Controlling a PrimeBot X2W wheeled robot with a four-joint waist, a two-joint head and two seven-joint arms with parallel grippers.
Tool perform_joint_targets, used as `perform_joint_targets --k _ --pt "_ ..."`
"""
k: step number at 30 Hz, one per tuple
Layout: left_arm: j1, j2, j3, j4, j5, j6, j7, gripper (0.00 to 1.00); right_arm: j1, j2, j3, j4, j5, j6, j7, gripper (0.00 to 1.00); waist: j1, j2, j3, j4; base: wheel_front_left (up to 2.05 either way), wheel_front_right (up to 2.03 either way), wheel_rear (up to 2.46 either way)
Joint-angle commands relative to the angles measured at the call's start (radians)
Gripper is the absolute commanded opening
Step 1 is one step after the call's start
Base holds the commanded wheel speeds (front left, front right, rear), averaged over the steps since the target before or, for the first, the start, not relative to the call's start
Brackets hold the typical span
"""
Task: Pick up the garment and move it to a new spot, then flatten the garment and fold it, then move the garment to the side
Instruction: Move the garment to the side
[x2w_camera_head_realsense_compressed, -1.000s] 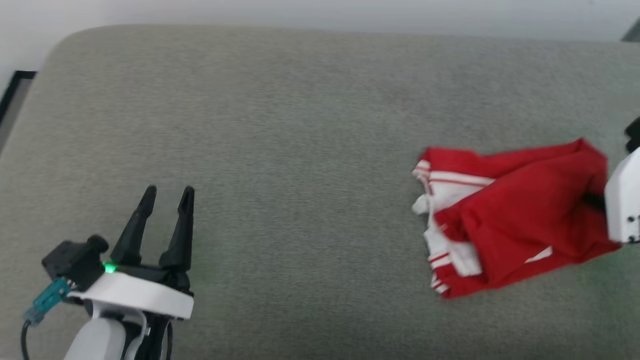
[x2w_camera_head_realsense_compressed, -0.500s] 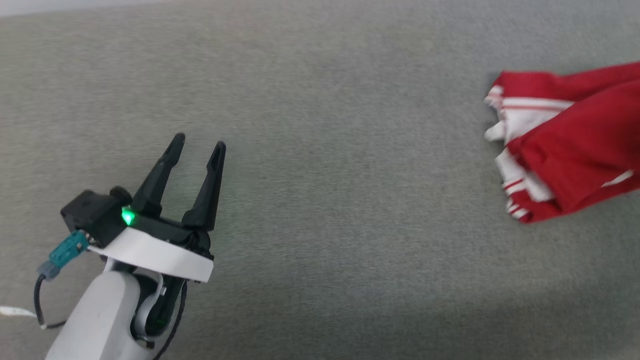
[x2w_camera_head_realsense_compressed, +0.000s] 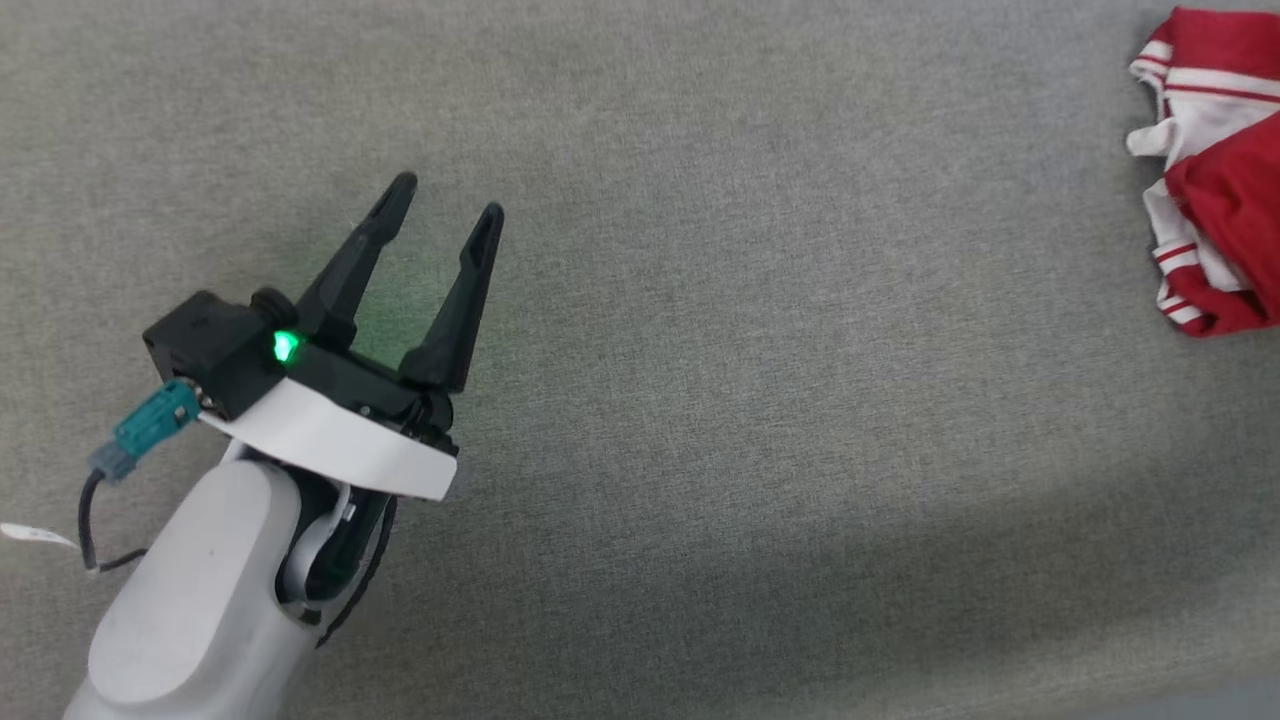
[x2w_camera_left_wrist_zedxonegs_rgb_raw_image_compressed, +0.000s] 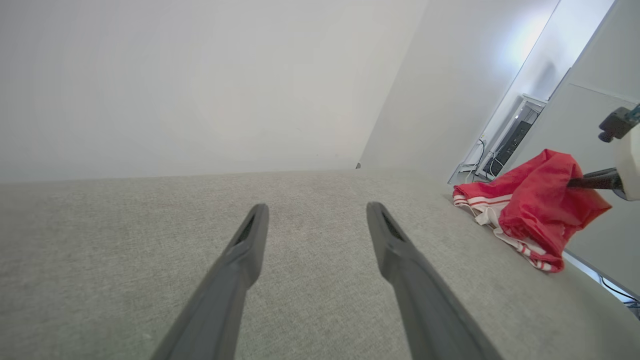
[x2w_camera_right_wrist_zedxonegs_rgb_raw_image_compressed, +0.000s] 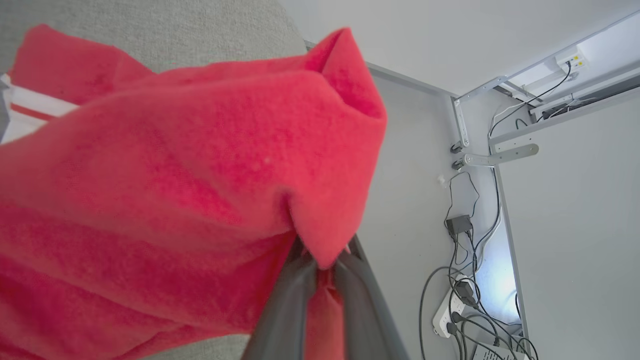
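Head camera has tilted down; the garment (x2w_camera_head_realsense_compressed: 1215, 200) now sits at the right edge, on the grey tabletop (x2w_camera_head_realsense_compressed: 750, 400); left gripper (x2w_camera_head_realsense_compressed: 445, 197) jaws wide, empty. Left wrist: right gripper (x2w_camera_left_wrist_zedxonegs_rgb_raw_image_compressed: 575, 183) pinches the red cloth, seemingly raised there. Right wrist: jaws narrow, clamped on a fold.

A grey woven-fabric surface (x2w_camera_head_realsense_compressed: 760, 420) spreads wide, its far edge meeting a plain white wall (x2w_camera_left_wrist_zedxonegs_rgb_raw_image_compressed: 200, 75). Beyond its edge, black cables (x2w_camera_right_wrist_zedxonegs_rgb_raw_image_compressed: 465, 292) tangle around a white power strip (x2w_camera_right_wrist_zedxonegs_rgb_raw_image_compressed: 442, 315).
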Motion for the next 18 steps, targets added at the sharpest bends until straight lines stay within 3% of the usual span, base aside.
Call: perform_joint_targets --k 1,3,6,7,9,18 --pt "-0.013 0.002 -0.003 0.001 -0.009 -0.003 -0.005 1.00 -0.013 0.017 -0.005 0.009 -0.010 0.000 -0.014 0.00 0.0000 0.0000 0.012 0.001 0.00 0.00 0.00" --pt "-0.029 0.007 -0.010 0.001 -0.017 -0.003 -0.005 1.00 -0.019 0.031 -0.021 0.049 -0.039 0.000 -0.039 0.00 0.0000 0.0000 0.021 0.008 0.00 0.00 0.00" --pt "-0.047 0.007 -0.015 0.003 -0.029 -0.003 -0.005 1.00 -0.032 0.066 -0.040 0.098 -0.076 0.000 -0.076 0.41 0.0000 0.0000 0.031 0.023 0.00 0.00 0.00" --pt "-0.051 0.008 -0.016 0.004 -0.029 -0.003 -0.005 1.00 -0.037 0.076 -0.048 0.117 -0.084 0.000 -0.087 0.48 0.0000 0.0000 0.033 0.027 0.00 0.00 0.00" --pt "-0.051 0.007 -0.005 0.005 -0.032 -0.003 -0.005 1.00 -0.046 0.085 -0.058 0.147 -0.098 0.000 -0.105 0.99 0.0000 0.0000 0.036 0.033 0.00 0.00 0.00" --pt "-0.005 -0.016 0.106 -0.004 -0.036 -0.003 -0.005 1.00 -0.107 0.106 -0.069 0.209 -0.140 0.000 -0.174 1.00 0.0000 0.0000 0.013 0.028 0.00 0.00 0.00"
